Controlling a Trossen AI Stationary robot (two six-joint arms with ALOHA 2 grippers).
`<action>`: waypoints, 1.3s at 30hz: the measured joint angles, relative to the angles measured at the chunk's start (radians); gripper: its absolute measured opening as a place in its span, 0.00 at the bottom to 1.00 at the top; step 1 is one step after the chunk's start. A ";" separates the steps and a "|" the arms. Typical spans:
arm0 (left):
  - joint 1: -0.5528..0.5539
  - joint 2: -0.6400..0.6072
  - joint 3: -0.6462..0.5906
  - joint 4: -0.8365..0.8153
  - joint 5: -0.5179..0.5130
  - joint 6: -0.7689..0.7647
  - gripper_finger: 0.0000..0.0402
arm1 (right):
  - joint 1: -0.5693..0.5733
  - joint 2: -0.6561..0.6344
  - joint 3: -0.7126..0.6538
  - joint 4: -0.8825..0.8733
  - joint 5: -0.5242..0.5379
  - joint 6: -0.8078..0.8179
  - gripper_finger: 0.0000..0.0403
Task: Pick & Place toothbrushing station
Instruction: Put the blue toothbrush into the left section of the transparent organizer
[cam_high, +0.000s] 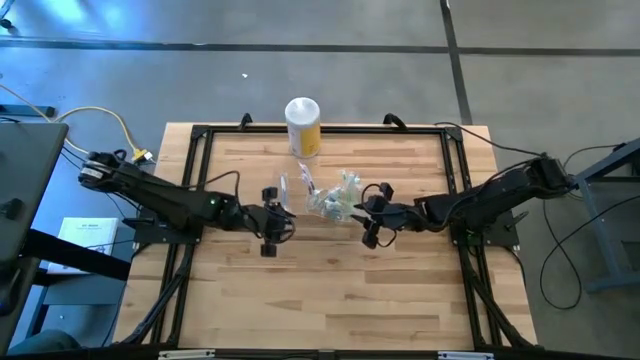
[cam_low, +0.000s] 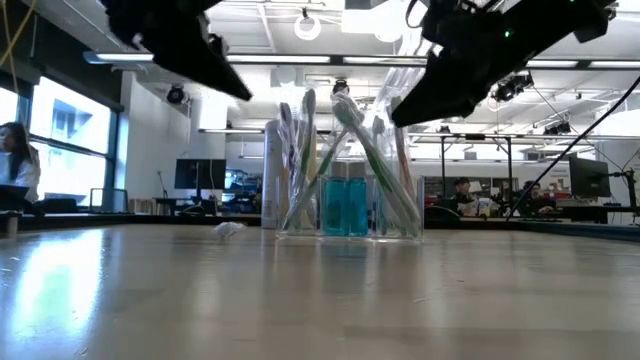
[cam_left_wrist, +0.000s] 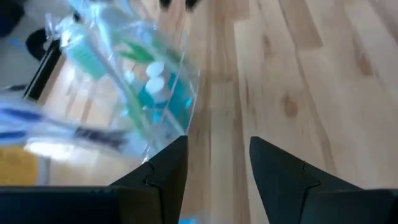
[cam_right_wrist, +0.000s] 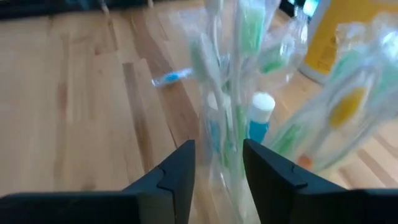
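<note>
Found the small clear see-through plastic holder (cam_high: 330, 203) upright near the middle of the pale wooden table (cam_high: 400, 290), resting on the boards and held by neither arm. Saw slim clear-wrapped toothbrushes (cam_low: 385, 180) leaning out of it in a fan, green ones among them, and small blue bottles with white caps (cam_low: 347, 207) standing inside. Could not tell from any view whether the plastic touched a finger.

Placed the tall yellow canister with a white top (cam_high: 303, 130) at about 12 o'clock of the holder, well apart from it, near the table's far edge.

Noted the left gripper (cam_high: 286, 225) at roughly 8 o'clock of the holder, well above the table and just beside it. Read its two dark fingers (cam_left_wrist: 165, 171) as spread, with only bare wood in the gap and the holder (cam_left_wrist: 155, 93) off to one side – nothing pinched.

Noted the right gripper (cam_high: 363, 213) at about 4 o'clock of the holder, close against its wrapped brushes. Read its fingers (cam_right_wrist: 180, 168) as parted too, the holder (cam_right_wrist: 230, 124) directly ahead of the gap – gripping nothing that could be made out.

Spotted a tiny blue-and-clear item (cam_right_wrist: 171, 76) lying flat on the wood beyond the holder; too small to name.

Made out a person (cam_low: 15, 160) seated in the room behind.
</note>
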 joint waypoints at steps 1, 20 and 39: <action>0.010 -0.010 0.017 -0.059 0.003 0.008 0.41 | 0.001 -0.011 0.000 -0.002 -0.003 0.000 0.31; 0.189 0.027 0.095 -0.367 0.027 0.116 0.41 | 0.123 -0.044 0.000 -0.084 -0.285 0.076 0.35; 0.200 0.222 0.095 -0.409 0.088 0.593 0.70 | 0.137 -0.024 0.000 -0.077 -0.262 0.082 0.33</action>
